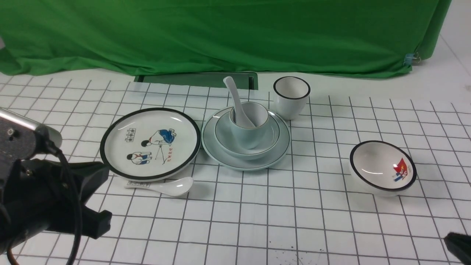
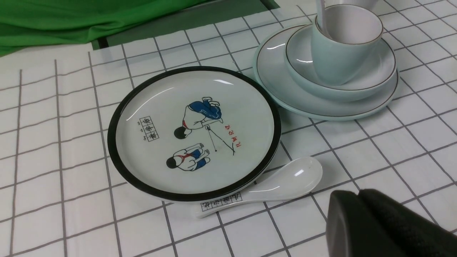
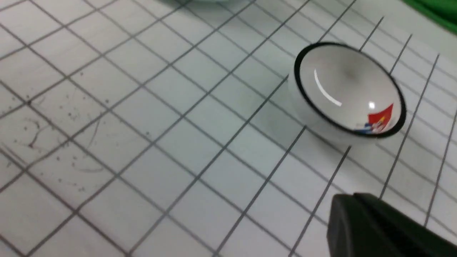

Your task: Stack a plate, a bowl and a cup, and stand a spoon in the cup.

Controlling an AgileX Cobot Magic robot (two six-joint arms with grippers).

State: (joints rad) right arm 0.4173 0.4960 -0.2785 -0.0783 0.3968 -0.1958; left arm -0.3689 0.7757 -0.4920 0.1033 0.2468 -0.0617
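The pale blue-green plate (image 1: 220, 154) sits at the table's middle. The matching bowl (image 1: 270, 138) rests on it, the pale blue cup (image 1: 250, 136) stands in the bowl, and the white spoon (image 1: 235, 101) stands in the cup, handle leaning back-left. The stack also shows in the left wrist view: plate (image 2: 275, 71), bowl (image 2: 300, 60), cup (image 2: 335, 53), spoon (image 2: 321, 14). My left gripper (image 1: 103, 221) (image 2: 357, 194) is shut and empty, raised at the front left, well short of the stack. My right gripper (image 1: 450, 239) (image 3: 351, 198) is shut and empty at the front right corner.
A black-rimmed cartoon plate (image 1: 151, 143) lies left of the stack, a printed-handle spoon (image 1: 165, 186) at its front edge. A black-rimmed white cup (image 1: 290, 97) stands behind-right of the stack. A red-flag bowl (image 1: 382, 165) (image 3: 350, 89) sits right. Green cloth hangs behind.
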